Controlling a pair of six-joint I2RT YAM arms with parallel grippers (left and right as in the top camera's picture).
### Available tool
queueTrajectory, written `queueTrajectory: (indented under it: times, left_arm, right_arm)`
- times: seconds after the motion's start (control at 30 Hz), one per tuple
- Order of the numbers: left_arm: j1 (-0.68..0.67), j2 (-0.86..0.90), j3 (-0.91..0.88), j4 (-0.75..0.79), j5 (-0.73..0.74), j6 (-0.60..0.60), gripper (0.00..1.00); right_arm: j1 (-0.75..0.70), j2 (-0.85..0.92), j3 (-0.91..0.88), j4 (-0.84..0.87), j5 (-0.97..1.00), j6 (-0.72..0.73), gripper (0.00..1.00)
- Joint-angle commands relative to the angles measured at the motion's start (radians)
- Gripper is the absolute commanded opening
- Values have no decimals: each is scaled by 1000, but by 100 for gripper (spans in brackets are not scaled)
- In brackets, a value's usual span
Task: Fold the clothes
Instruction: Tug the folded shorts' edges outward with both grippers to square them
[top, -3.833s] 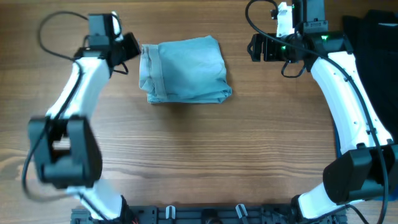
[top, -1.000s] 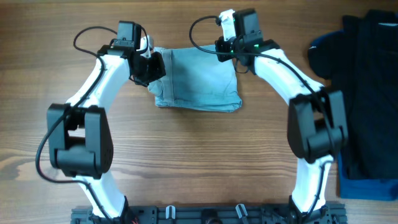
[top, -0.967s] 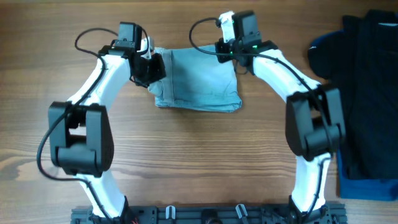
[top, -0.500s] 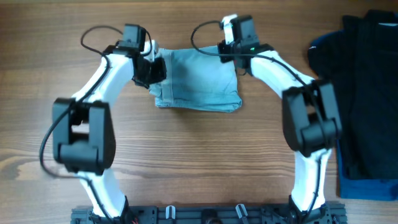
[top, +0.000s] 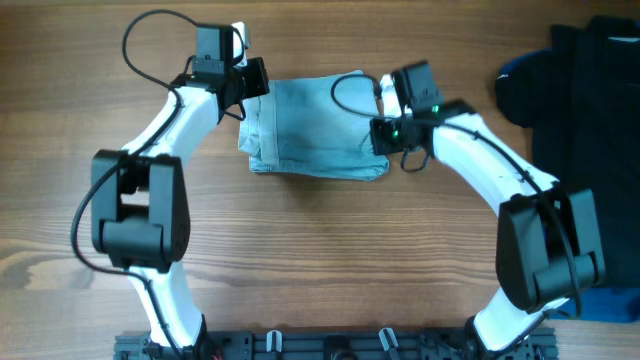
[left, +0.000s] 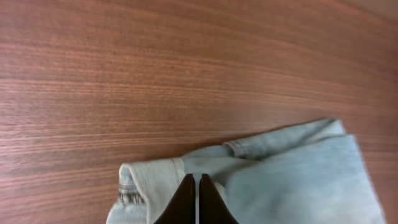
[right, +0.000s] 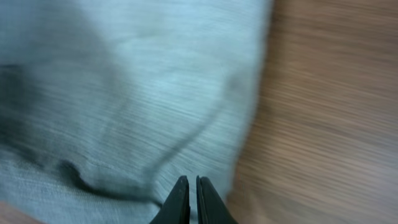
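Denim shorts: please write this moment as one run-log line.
denim shorts: folded, on table | left end effector: shut | right end effector: shut

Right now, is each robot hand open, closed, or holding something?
Left hand: closed, tips over the edge of the shorts, no cloth visibly pinched.
Right hand: closed above the shorts, nothing visibly held.

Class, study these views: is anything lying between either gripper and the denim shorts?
Nothing visible does. The left gripper is shut at the far left corner of the shorts, and the right gripper is shut at their right edge. The dark clothes lie well off to the right.
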Motion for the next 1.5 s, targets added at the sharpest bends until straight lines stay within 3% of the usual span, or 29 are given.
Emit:
queueTrajectory:
  times: [0.0, 0.17, 0.27, 0.4, 0.43, 0.53, 0.6, 0.63, 0.77, 0.83, 0.9, 0.97, 1.13, 1.17, 1.33, 1.43, 1.47]
  left_arm:
    - [-4, 66, -1, 29, -10, -17, 4]
    - [-3, 164, -1, 63, -63, -16, 4]
    - [-3, 183, -1, 122, -129, -16, 4]
    - [-2, 76, 38, 171, -133, -16, 4]
    - [0, -12, 40, 134, -134, -17, 5]
    - [26, -193, 40, -127, -131, -119, 15]
    - [43, -257, 40, -292, -105, -113, 46]
    - [50, -274, 40, -357, -92, -110, 58]
    - [63, -248, 38, -555, -4, -68, 66]
    - [63, -217, 38, -586, 71, -57, 70]
    - [62, -183, 38, -603, 163, -26, 71]
    - [50, -138, 26, -599, 172, -8, 73]
    - [20, -30, -18, -597, 134, 14, 82]
    - [20, -8, -20, -595, 97, 14, 83]
    - [19, 28, -21, -651, 4, -10, 79]
    - [18, 28, -21, -667, 2, -35, 67]
    - [18, 28, -21, -673, 1, -45, 67]
  right_arm:
    - [-3, 13, -129, 92, -114, -27, 7]
    - [-3, 14, -262, 134, 11, -9, 17]
    - [-2, 14, -269, 95, 40, 42, 11]
    - [-2, 14, -269, 114, 45, 42, 9]
    - [-2, 14, -269, 115, 45, 41, 14]
    - [-2, 6, -235, 101, 32, 41, 19]
    - [-2, -23, -196, 97, -27, 30, 26]
    - [-2, -50, -175, 96, -40, 30, 33]
    - [-3, -223, -120, 78, -22, 31, 87]
    - [-3, -266, -120, 77, -16, -7, 88]
    - [-3, -263, -122, 78, -6, -20, 75]
    - [-3, -240, -124, 78, 49, -20, 72]
    - [-3, -184, -125, 106, 82, -48, 73]
    - [-3, -167, -125, 114, 82, -56, 78]
    - [-3, -129, -125, 114, 83, -61, 84]
    - [-3, -129, -124, 125, 83, -60, 85]
    - [-5, -129, -123, 137, 83, -67, 89]
